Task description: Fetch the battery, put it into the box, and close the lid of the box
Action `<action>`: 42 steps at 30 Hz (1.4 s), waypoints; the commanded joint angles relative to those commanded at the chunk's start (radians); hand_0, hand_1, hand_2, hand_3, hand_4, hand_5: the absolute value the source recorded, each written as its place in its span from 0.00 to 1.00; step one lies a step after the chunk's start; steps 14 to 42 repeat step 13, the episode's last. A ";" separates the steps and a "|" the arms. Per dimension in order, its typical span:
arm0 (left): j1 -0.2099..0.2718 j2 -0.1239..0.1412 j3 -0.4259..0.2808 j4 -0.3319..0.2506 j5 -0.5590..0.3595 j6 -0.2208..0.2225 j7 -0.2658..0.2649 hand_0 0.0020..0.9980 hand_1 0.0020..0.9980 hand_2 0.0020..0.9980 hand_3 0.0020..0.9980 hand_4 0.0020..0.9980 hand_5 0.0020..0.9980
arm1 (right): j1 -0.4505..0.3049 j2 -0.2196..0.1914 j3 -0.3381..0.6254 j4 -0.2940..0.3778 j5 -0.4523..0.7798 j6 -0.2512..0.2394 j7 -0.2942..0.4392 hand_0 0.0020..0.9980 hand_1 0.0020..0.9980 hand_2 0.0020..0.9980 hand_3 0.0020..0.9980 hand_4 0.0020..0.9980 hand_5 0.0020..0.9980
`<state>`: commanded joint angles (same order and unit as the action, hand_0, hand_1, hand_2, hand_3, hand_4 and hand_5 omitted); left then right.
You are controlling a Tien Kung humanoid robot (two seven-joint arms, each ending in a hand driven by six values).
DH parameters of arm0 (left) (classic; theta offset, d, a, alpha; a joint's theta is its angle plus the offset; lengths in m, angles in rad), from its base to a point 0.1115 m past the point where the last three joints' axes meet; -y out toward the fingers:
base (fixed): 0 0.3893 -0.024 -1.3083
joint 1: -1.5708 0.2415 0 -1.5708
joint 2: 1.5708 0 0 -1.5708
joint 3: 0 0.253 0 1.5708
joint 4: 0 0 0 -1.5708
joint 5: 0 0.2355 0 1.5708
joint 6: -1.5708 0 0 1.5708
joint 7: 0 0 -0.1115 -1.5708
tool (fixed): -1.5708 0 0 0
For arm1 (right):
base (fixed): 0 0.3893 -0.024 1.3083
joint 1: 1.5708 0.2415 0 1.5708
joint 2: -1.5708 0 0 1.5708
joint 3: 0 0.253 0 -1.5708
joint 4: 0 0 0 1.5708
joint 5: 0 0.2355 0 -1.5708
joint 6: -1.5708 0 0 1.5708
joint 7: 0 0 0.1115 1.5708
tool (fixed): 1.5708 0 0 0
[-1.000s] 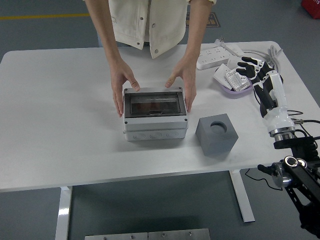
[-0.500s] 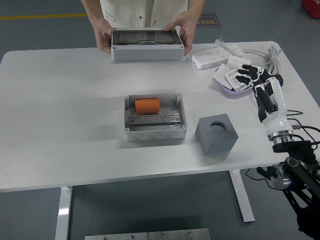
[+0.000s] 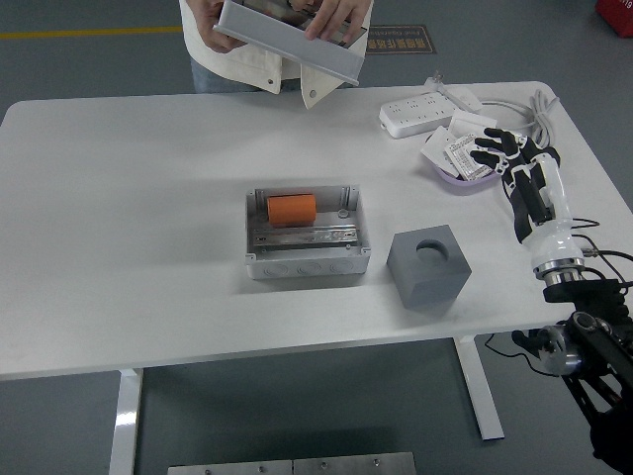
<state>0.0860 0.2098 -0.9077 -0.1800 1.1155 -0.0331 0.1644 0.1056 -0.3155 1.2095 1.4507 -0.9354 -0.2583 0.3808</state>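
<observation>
Right hand (image 3: 506,150), at the right edge of the frame: fingers spread and relaxed, holding nothing, its fingertips (image 3: 477,146) hanging over the rim of a pale purple dish (image 3: 447,171) that holds a few small white packets (image 3: 460,150). The left arm is not in view.

Just beyond the dish, upper right: a white power strip (image 3: 423,112) and a coil of grey cable (image 3: 539,107).

Centre of the frame: the grey box (image 3: 307,261), lidless, with an orange battery (image 3: 292,209) lying on its side in the rear of the compartment (so the battery appears, by judgement, already placed). Lower right of the box, just beside it but apart: a grey cube (image 3: 427,267) with a round hole in its top.

Top centre, beyond the table (image 3: 119,228): a person's hands (image 3: 331,14) hold the lid (image 3: 292,45) tilted, well apart from the box.

Risks, as judgements. The lid is out of the robot's reach, so closing depends on its return; set down askew, it would not seat on the box rim. A sweep of the right hand toward the box could catch the dish or knock the cube.

Writing: print on the packets and on a floor sign at the top is too small to read; no brand is legible.
</observation>
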 joint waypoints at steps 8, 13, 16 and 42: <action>0.003 0.003 0.006 0.000 -0.006 0.000 0.000 0.66 0.74 0.61 0.55 0.74 0.22 | 0.003 -0.004 -0.018 0.012 -0.080 -0.006 -0.016 0.71 0.60 0.63 0.62 0.91 0.73; 0.003 0.004 0.010 0.000 -0.009 0.000 -0.001 0.66 0.74 0.61 0.56 0.74 0.22 | 0.003 -0.007 -0.019 0.017 -0.097 -0.016 -0.021 0.72 0.64 0.68 0.77 0.99 0.47; 0.003 0.004 0.010 0.000 -0.009 0.000 -0.001 0.66 0.74 0.61 0.56 0.74 0.22 | 0.003 -0.007 -0.019 0.017 -0.097 -0.016 -0.021 0.72 0.64 0.68 0.77 0.99 0.47; 0.003 0.004 0.010 0.000 -0.009 0.000 -0.001 0.66 0.74 0.61 0.56 0.74 0.22 | 0.003 -0.007 -0.019 0.017 -0.097 -0.016 -0.021 0.72 0.64 0.68 0.77 0.99 0.47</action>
